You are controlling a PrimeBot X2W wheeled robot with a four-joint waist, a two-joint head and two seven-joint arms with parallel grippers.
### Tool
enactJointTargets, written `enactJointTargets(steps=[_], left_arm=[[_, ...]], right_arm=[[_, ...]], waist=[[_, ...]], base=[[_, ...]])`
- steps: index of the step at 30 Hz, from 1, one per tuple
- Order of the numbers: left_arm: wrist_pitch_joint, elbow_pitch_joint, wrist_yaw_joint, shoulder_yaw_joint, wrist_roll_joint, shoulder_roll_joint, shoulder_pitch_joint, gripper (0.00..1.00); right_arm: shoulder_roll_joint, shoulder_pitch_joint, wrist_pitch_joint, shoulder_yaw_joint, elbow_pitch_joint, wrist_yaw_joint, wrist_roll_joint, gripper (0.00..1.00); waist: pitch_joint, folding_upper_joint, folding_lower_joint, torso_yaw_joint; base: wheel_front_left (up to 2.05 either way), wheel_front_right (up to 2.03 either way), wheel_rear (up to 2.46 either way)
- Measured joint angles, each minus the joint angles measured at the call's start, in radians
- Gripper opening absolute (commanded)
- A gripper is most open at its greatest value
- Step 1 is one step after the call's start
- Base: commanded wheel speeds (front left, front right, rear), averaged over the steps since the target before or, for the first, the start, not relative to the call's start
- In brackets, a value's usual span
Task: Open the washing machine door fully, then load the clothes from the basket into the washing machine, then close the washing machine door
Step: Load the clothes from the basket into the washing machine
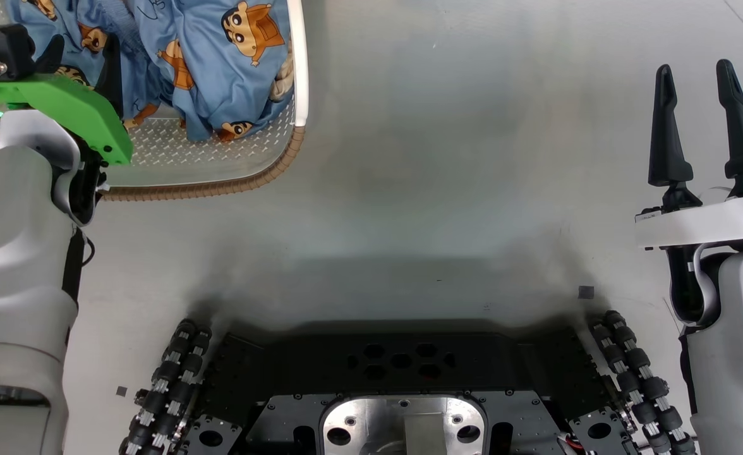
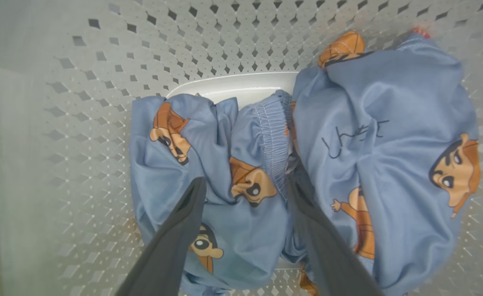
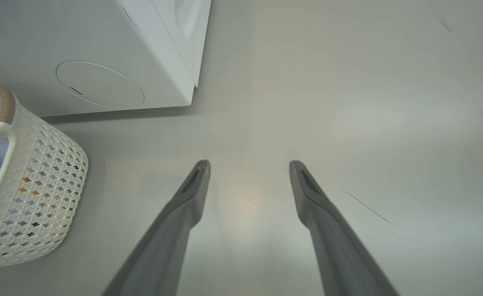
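- Floor (image 1: 460, 158): pale grey, smooth (a thin dark scratch in the right wrist view).
- Basket (image 3: 40, 185): cream, perforated, brown woven-look rim; stands near the washing machine.
- Washing machine (image 3: 40, 37): white, with a round service flap low down.
- Wheeled base (image 1: 403, 373): black, with roller wheels.
- Small dark squares (image 1: 585, 291): two, lying flat.

The clothes (image 2: 389, 123) around the left pincer (image 2: 246, 179) are light blue with orange-and-black cartoon boys, plus some black scribbly lettering. The basket (image 2: 184, 49) behind them is cream-white with a diamond-hole pattern and a brown woven-look rim. Both pincers have dark grey fingers. Ahead of the right pincer (image 3: 249, 164): pale grey floor (image 3: 348, 102), plain white washing machine (image 3: 102, 41).
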Motion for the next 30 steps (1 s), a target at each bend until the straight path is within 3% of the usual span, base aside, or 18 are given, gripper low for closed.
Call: enactJointTargets(steps=[8,30], left_arm=[[0.035,0.078,0.001,-0.002,0.002,-0.002,-0.042,1.0],[0.095,0.212,0.075,-0.053,0.078,0.009,-0.178,1.0]], right_arm=[[0.005,0.0,0.0,0.002,-0.004,0.0,0.0,1.0],[0.016,0.002,0.0,-0.001,-0.014,0.0,0.001,1.0]], waist=[[0.022,0.0,0.0,-0.008],[0.058,0.0,0.0,-0.026]], base=[[0.0,0.0,0.0],[0.0,0.0,0.0]])
